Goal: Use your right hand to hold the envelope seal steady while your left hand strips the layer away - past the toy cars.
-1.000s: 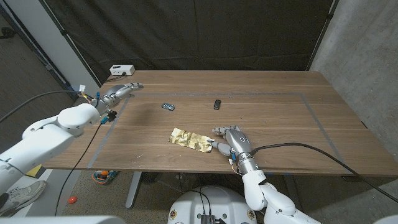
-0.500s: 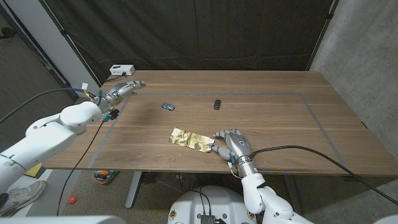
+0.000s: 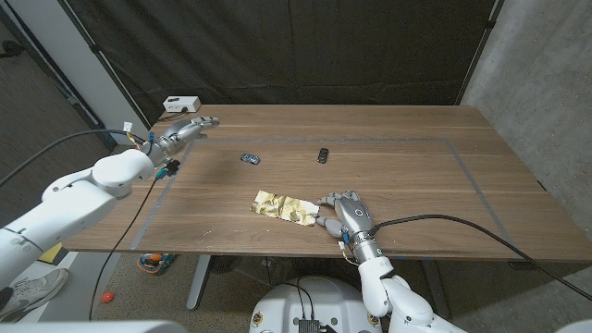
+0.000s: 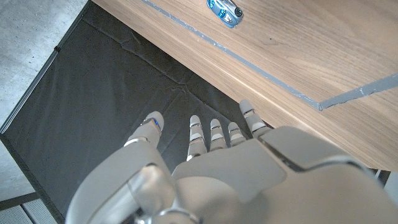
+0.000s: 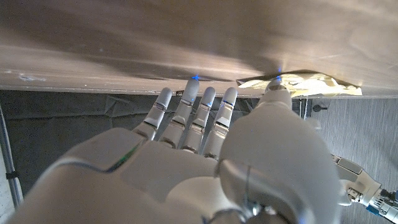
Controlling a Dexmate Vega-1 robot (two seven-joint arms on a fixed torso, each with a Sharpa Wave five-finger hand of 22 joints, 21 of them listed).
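- Left hand point(image 3: 182, 132) hovers over the table's far left corner, fingers stretched out and apart, holding nothing, well away from the work.
- Gold envelope point(image 3: 285, 207) lies crinkled near the table's front edge, about mid-width.
- Two toy cars sit beyond it: a blue toy car point(image 3: 250, 158) and, to its right, a dark toy car point(image 3: 322, 154).
- Right hand point(image 3: 346, 211) is at the envelope's right end, fingers spread and nothing gripped, thumb touching the foil edge; whether it presses down I cannot tell.
- To do this step well, I'd judge: settle the right hand firmly on the seal end, bring the left across to the free end, then peel away low and steady so the foil doesn't tear.
- Wooden table point(image 3: 407, 139) carries grey tape lines point(image 3: 476, 180); a black curtain point(image 3: 277, 46) hangs behind, a small white box point(image 3: 179, 104) off the far left corner.
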